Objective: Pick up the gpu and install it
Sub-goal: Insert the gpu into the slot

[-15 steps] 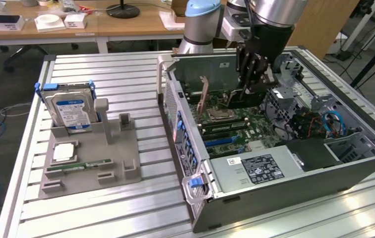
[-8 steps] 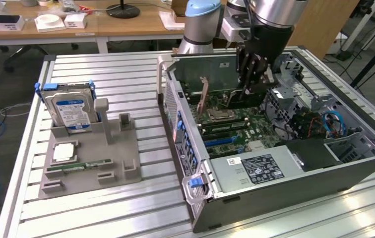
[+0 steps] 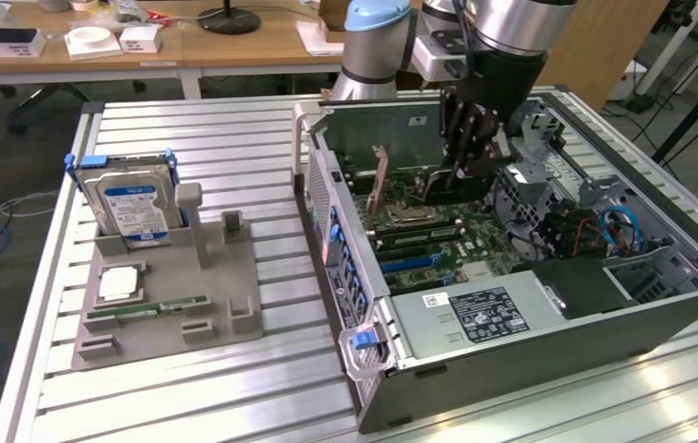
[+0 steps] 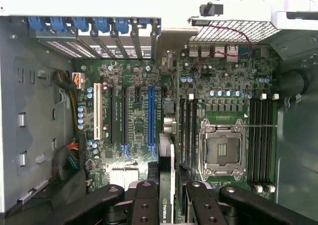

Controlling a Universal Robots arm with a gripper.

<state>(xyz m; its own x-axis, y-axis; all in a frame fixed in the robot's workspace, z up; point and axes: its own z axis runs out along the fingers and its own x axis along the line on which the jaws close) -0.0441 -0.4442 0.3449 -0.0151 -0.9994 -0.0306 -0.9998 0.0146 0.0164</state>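
The gpu (image 3: 386,134) hangs upright over the open computer case (image 3: 644,305), its dark green board running left to right in the exterior view and its metal bracket towards the case's back wall. My gripper (image 3: 458,180) is shut on the card's end. In the wrist view the gpu (image 4: 166,185) runs edge-on between my black fingers (image 4: 144,205), with my gripper (image 4: 166,202) closed around it. It hovers above the motherboard (image 4: 134,81), about in line with the long blue slot (image 4: 150,115) and apart from it.
Black slots and a white slot (image 4: 97,118) lie beside the blue one, with the CPU socket (image 4: 221,150) and memory slots nearby. On the exterior view's left a grey fixture (image 3: 232,277) holds a hard drive (image 3: 134,203), a memory stick (image 3: 146,309) and a chip (image 3: 121,284).
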